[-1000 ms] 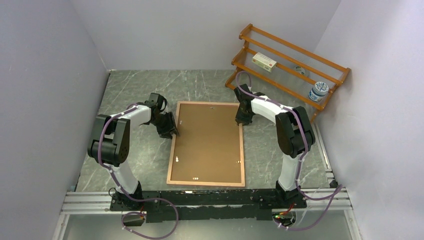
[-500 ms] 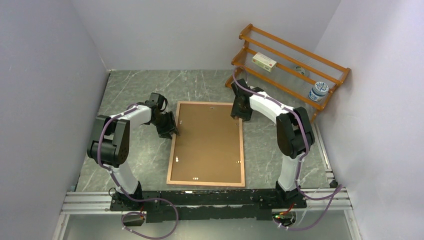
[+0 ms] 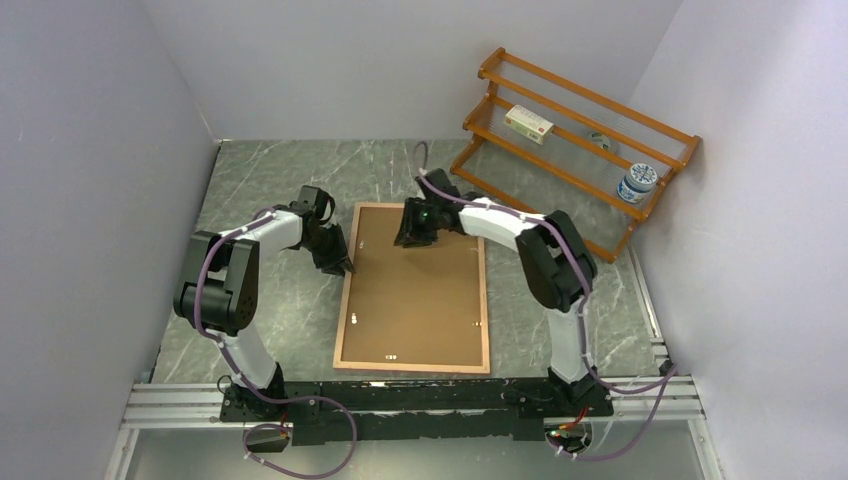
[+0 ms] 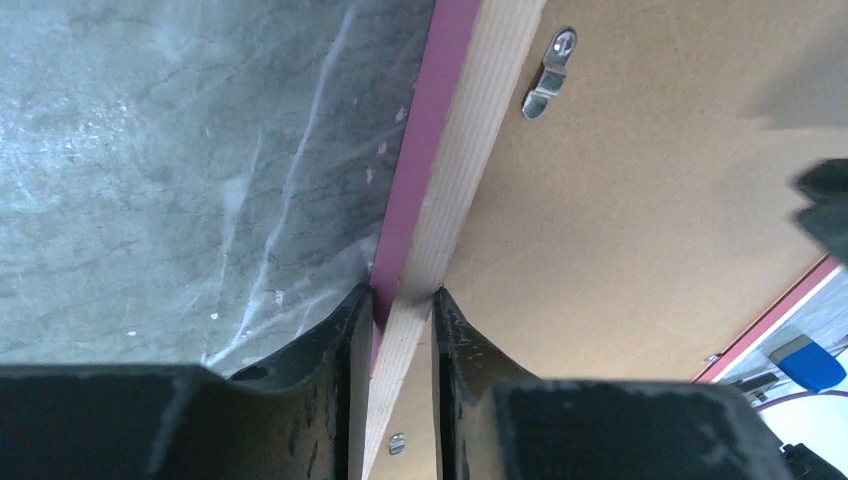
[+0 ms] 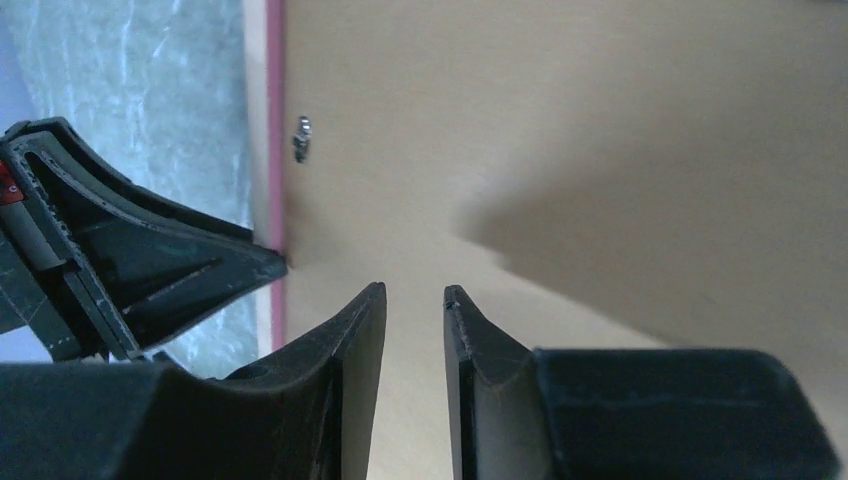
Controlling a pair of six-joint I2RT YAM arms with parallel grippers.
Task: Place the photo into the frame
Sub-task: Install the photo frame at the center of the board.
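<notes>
Left jaws: the left gripper (image 4: 392,300) is clenched on the left rail of the frame (image 4: 470,150), one black finger on the outer pink edge and one on the inner side.
Right jaws: the right gripper (image 5: 410,300) has its black fingers a narrow gap apart, with nothing between them. It hangs over the far part of the backing board (image 3: 415,300).
Frame: a thin rectangle lying back-up in the middle of the table, between the two arms. Its rails are pale, straight-grained wood, with a pink strip along the outer edge.
Backing board: a flat, matt brown sheet that fills the frame's opening.
Clip (image 4: 550,75): a small, shiny metal tab that reaches from the left rail onto the board.
Table (image 3: 280,180): a grey-green, marble-look surface with pale veins.
Rack (image 3: 575,120): orange wooden slats, stepped, in the far right corner. It carries a small box (image 3: 529,123) and a round jar (image 3: 637,183).
</notes>
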